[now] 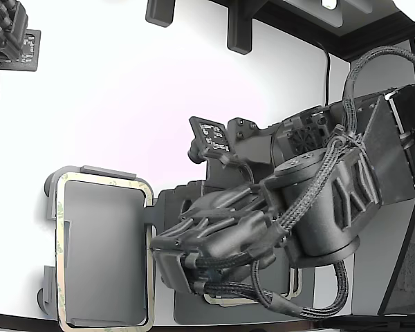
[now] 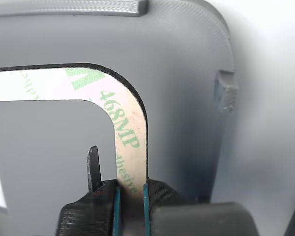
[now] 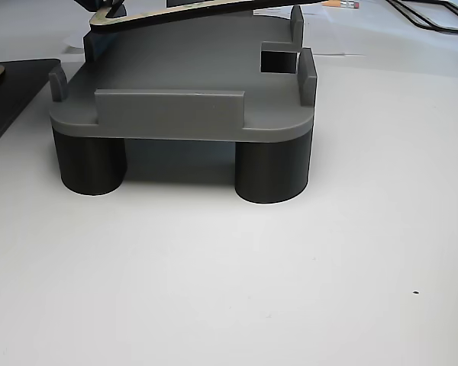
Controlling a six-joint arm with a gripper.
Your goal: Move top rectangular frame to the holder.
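**Frame held over the holder, not yet seated**

The gripper (image 2: 131, 196) is closed on one side strip of the frame (image 2: 128, 123), just past a rounded corner. The strip passes between the two fingers (image 2: 160, 194), so the grasp is on the edges of the thin strip. This probably keeps the flat face free, so that the frame can go down flat.

The frame reaches forward from the gripper over the holder (image 2: 187, 59). In the other view the frame (image 3: 198, 9) is tilted: the end at the gripper is near the holder (image 3: 175, 76) and the far end is higher. It seems not yet to lie between the tabs (image 3: 169, 107), though I cannot tell if the low corner touches the surface.

In the exterior view the frame (image 1: 104, 181) follows the outline of the holder (image 1: 90, 256) closely, so the alignment looks nearly right. Behind the arm, a stack of similar frames (image 1: 225, 299) lies on a dark mat (image 1: 187, 308).

Next the far end should come down inside the tabs before release. The tabs leave little margin, so a small shift could rest one edge on top of a tab.
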